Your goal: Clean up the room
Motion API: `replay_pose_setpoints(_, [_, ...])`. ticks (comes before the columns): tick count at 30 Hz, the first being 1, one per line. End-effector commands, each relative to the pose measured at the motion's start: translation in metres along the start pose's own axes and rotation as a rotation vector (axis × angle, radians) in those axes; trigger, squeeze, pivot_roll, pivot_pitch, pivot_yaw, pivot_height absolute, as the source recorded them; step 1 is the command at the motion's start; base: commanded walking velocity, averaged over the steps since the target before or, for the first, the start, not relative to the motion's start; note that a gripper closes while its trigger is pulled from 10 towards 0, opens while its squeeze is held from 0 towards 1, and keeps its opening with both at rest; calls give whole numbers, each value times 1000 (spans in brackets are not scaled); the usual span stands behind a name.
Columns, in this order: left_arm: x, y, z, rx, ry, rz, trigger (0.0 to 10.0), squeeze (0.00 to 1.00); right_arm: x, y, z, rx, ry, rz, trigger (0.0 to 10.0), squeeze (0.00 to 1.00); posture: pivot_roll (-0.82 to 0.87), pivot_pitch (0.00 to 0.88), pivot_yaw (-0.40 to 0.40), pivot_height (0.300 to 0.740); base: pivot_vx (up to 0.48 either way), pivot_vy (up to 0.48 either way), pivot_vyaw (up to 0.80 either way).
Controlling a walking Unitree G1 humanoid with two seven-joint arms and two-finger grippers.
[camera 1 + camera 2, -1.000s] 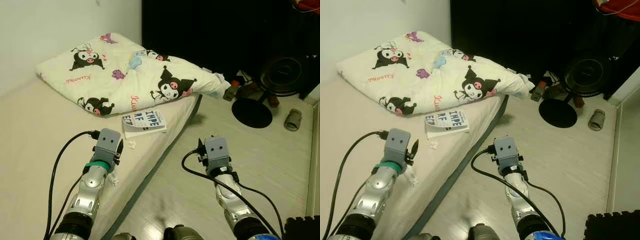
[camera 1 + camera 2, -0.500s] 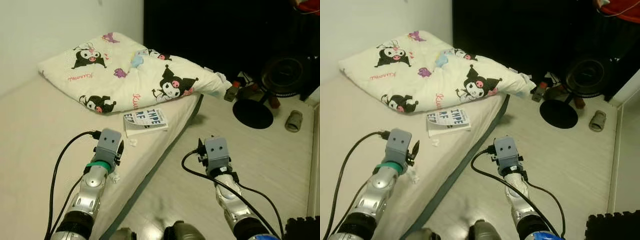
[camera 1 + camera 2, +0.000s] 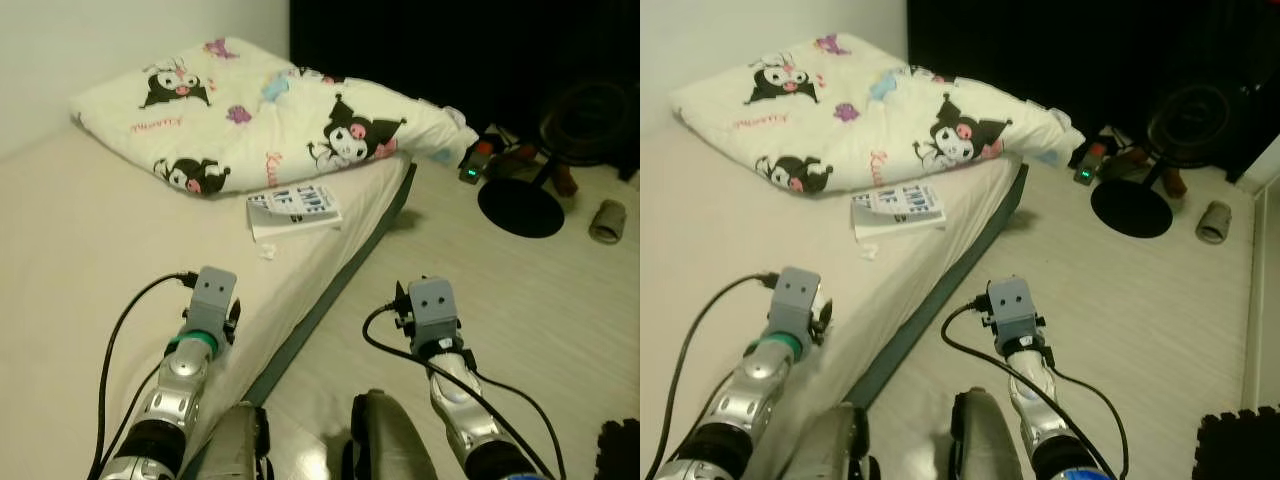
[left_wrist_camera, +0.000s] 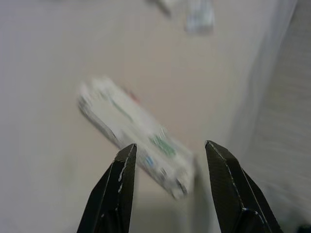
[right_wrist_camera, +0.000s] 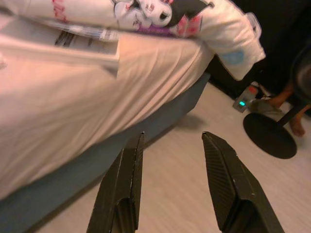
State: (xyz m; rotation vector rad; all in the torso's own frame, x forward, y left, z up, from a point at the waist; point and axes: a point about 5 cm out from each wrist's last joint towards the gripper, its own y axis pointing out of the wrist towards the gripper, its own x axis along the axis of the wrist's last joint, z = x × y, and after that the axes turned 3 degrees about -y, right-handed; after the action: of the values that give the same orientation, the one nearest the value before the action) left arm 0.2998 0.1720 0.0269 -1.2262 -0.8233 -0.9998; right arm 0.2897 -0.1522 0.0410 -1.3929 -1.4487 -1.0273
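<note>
1. A low mattress covered by a cream fitted sheet is taken as the landmark; a dark grey band is seen along its lower edge, next to the pale wooden floor.
2. A folded white quilt printed with black-and-pink cartoon figures is laid across the far end of the mattress, one corner hanging past the edge toward the floor.
3. A thin white booklet with large dark block letters on its cover is seen on the sheet just in front of the quilt, close to the mattress edge; a small scrap of white paper lies just beside it.
4. The left gripper is held above the mattress near its edge, its two black fingers parted and empty; a small, blurred white wrapper with green and red print lies on the sheet beyond the fingertips.
5. The right gripper is held over the floor beside the mattress, fingers spread apart with nothing between them.
6. Beyond the mattress corner, a black round-based floor fan and a power strip with a green light are seen on the floor.
</note>
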Motion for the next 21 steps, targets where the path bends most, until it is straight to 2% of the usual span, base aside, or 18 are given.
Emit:
replay_pose_setpoints(1, [-4, 1, -5, 0, -39, 40, 10000, 0, -4, -3, -3, -14, 8, 15, 10000, 0, -82, 43, 10, 600, 0, 0, 0])
replay_pose_setpoints(2, [-1, 4, -6, 10, -84, 52, 10000, 0, -3, -3, -3, -9, 12, 10, 10000, 0, -85, 45, 10, 600, 0, 0, 0])
replay_pose_setpoints(3, [-1, 4, -6, 10, -84, 52, 10000, 0, -3, -3, -3, -9, 12, 10, 10000, 0, -85, 45, 10, 600, 0, 0, 0])
replay_pose_setpoints(5, [9, 10, -3, 36, -174, 64, 10000, 0, -2, -3, -3, -6, 18, 2, 10000, 0, -88, 48, 10, 600, 0, 0, 0])
replay_pose_setpoints(8, [13, 12, 0, 49, -207, 65, 10000, 0, -2, -3, -3, -6, 18, 0, 10000, 0, -88, 48, 10, 600, 0, 0, 0])
replay_pose_setpoints(10, [21, 17, 9, 83, -288, 67, 10000, 0, -2, -4, -3, -7, 17, -1, 10000, 0, -88, 48, 11, 600, 0, 0, 0])
replay_pose_setpoints(12, [23, 18, 13, 95, -318, 67, 10000, 0, -2, -4, -4, -8, 17, -1, 10000, 0, -88, 48, 11, 600, 0, 0, 0])
replay_pose_setpoints(16, [30, 20, 21, 131, -301, 45, 10000, 0, -2, -5, -3, -7, 17, 0, 10000, 0, -85, 54, 12, 600, 0, 0, 0])
replay_pose_setpoints(18, [37, 22, 24, 158, -214, 3, 10000, 0, -2, -4, -2, -3, 18, -2, 10000, 0, -85, 57, 13, 600, 0, 0, 0])
replay_pose_setpoints(20, [37, 22, 24, 158, -214, 3, 10000, 0, -2, -4, -2, -3, 18, -2, 10000, 0, -85, 57, 13, 600, 0, 0, 0])
replay_pose_setpoints(21, [40, 22, 24, 164, -185, -10, 10000, 0, -2, -4, -2, -3, 18, -3, 10000, 0, -85, 57, 13, 600, 0, 0, 0])
